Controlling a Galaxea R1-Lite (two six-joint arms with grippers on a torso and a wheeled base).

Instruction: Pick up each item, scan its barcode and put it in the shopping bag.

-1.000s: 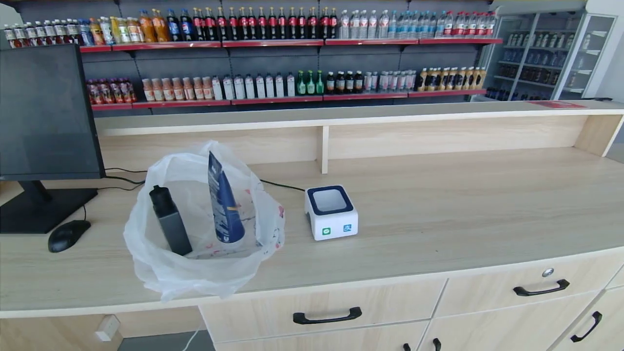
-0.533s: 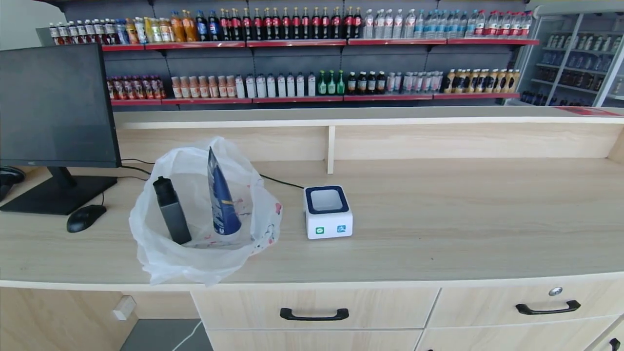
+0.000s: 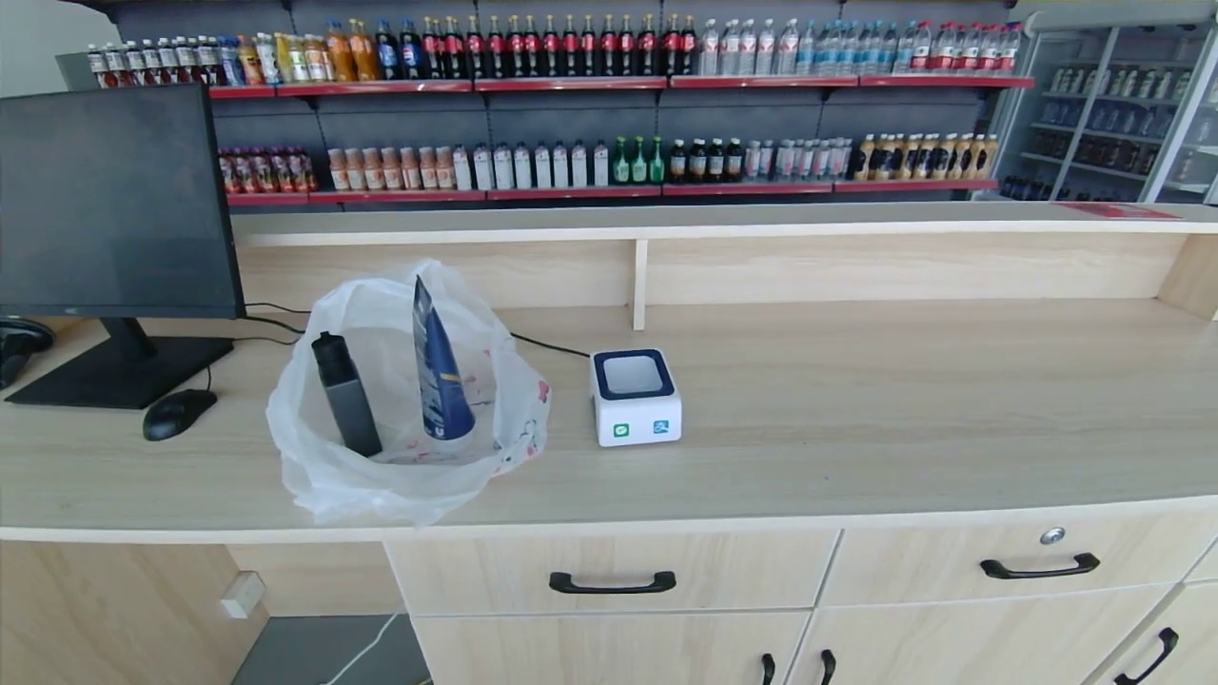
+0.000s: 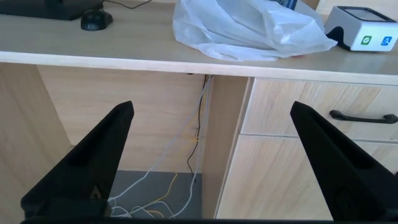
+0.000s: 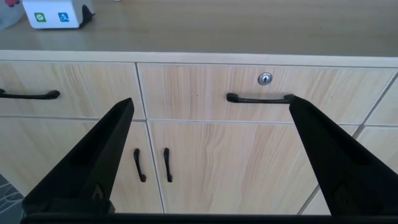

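Shopping bag (image 3: 314, 457) risk starts at the pincers: left gripper (image 4: 211, 109) and right gripper (image 5: 211, 102) hang released and empty, low before the drawers (image 5: 205, 81). Rising carelessly, one could snag the bag, at nine o'clock of the scanner (image 3: 636, 409) on the counter (image 3: 856, 419), toppling its bottle (image 3: 347, 400) and tube (image 3: 440, 381).

The right pincer (image 5: 211, 102) gapes wide before drawers (image 5: 199, 81) to the right of the scanner (image 5: 53, 14).

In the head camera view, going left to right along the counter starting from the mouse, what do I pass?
mouse → grey bottle → blue tube → scanner. The bottle and tube both stand inside the shopping bag.
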